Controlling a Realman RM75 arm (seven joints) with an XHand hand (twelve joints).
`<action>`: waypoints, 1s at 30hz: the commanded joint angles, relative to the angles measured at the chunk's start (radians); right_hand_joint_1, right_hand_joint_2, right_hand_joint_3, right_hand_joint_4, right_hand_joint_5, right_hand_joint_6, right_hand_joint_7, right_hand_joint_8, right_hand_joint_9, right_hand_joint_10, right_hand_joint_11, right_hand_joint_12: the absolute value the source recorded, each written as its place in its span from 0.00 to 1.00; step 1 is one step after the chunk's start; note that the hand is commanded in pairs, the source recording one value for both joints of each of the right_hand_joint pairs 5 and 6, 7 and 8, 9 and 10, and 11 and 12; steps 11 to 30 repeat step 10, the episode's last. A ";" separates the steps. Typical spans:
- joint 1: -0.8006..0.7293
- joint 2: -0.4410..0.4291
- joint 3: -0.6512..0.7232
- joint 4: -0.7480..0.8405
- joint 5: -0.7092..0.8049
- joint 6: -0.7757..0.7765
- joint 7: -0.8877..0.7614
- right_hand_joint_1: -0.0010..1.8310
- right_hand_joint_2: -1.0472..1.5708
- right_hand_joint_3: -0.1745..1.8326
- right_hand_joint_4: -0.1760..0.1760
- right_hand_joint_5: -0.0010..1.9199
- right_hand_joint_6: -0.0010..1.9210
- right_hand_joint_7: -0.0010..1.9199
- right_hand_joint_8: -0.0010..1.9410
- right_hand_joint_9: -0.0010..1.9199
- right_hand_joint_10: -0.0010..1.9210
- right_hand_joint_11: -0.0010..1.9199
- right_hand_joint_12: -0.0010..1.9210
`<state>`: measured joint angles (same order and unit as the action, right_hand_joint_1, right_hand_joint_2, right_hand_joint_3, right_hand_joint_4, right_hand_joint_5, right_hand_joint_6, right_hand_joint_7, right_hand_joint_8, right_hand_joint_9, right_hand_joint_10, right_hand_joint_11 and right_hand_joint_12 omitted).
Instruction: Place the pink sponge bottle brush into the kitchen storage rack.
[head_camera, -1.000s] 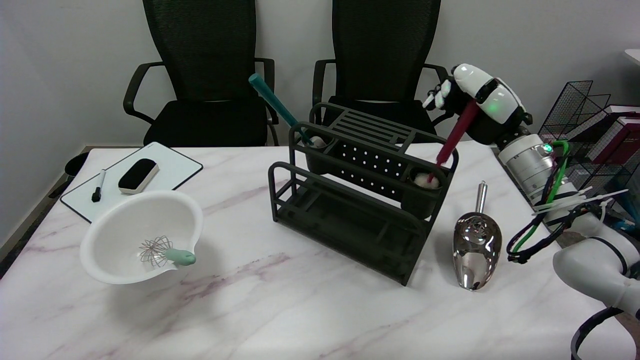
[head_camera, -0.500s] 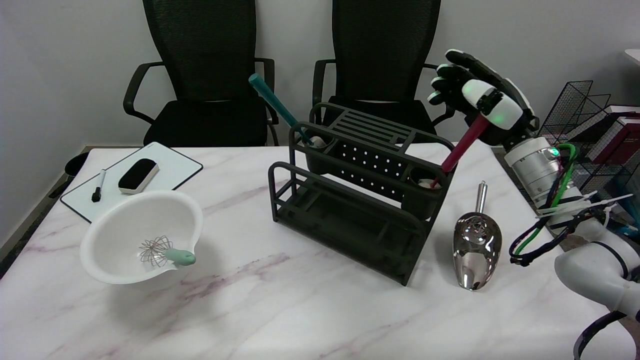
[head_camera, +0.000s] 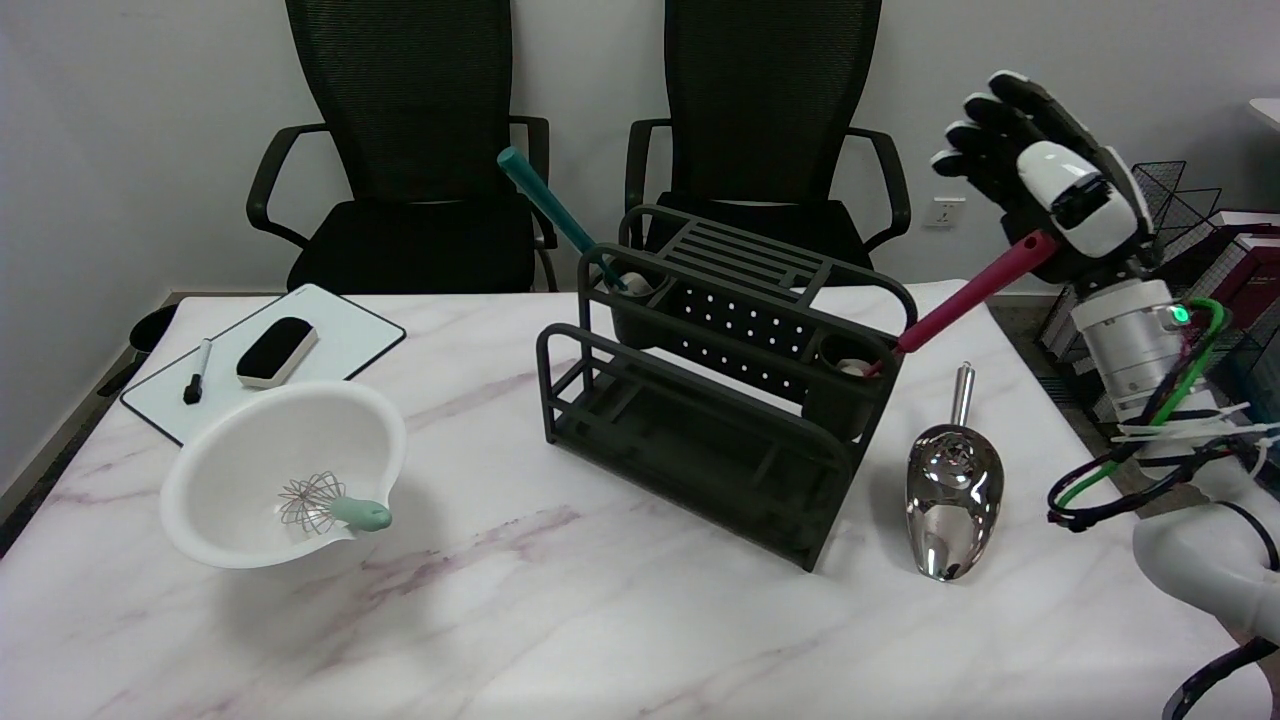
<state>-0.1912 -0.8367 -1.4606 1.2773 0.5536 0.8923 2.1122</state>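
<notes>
Pink sponge bottle brush (head_camera: 960, 294): sponge end down in right-hand cup of kitchen storage rack (head_camera: 715, 375), handle leaning out steeply toward my right hand (head_camera: 1060, 195). Fingers (head_camera: 985, 135) spread apart, gripping nothing; handle tip at or just below palm, contact unclear. Placement judged done; only clearing hand away left. Rack upright on table (head_camera: 600, 600). Teal brush (head_camera: 555, 215) in left cup. Metal scoop (head_camera: 953, 495) beside rack.
</notes>
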 joint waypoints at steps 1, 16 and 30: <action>-0.033 -0.017 0.047 -0.262 0.141 0.166 -0.013 0.57 0.57 0.78 0.50 0.32 0.32 0.35 0.34 0.38 0.38 0.44 0.44; 0.007 -0.043 0.000 -0.342 0.149 0.235 -0.013 0.57 0.60 0.69 0.50 0.31 0.31 0.51 0.51 0.49 0.49 0.50 0.50; 0.007 -0.043 0.000 -0.342 0.149 0.235 -0.013 0.57 0.60 0.69 0.50 0.31 0.31 0.51 0.51 0.49 0.49 0.50 0.50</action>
